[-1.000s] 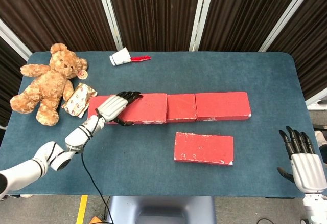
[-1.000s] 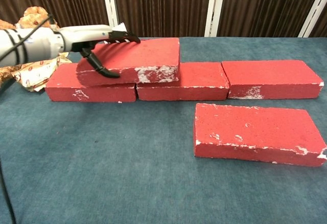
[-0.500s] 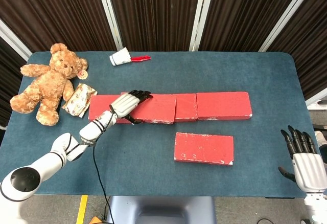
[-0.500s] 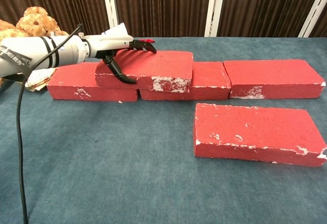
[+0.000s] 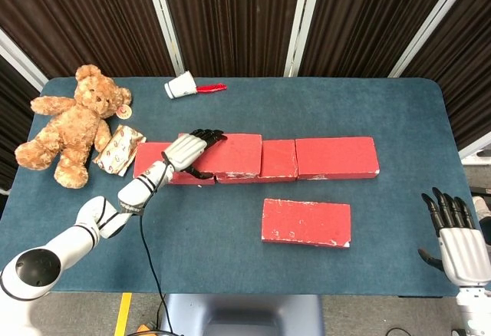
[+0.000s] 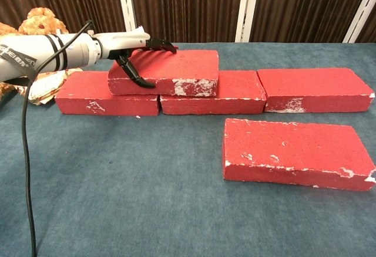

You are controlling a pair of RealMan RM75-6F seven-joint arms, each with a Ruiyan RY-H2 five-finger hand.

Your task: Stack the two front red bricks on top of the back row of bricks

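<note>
Red bricks (image 5: 305,222), blue table (image 5: 230,244), brown teddy bear (image 5: 73,123)

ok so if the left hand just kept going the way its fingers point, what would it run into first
Probably nothing on the table. The left hand grips the raised brick, its fingers pointing toward the back right. Past the brick that line crosses bare table toward the far edge. Depth is unclear.
</note>
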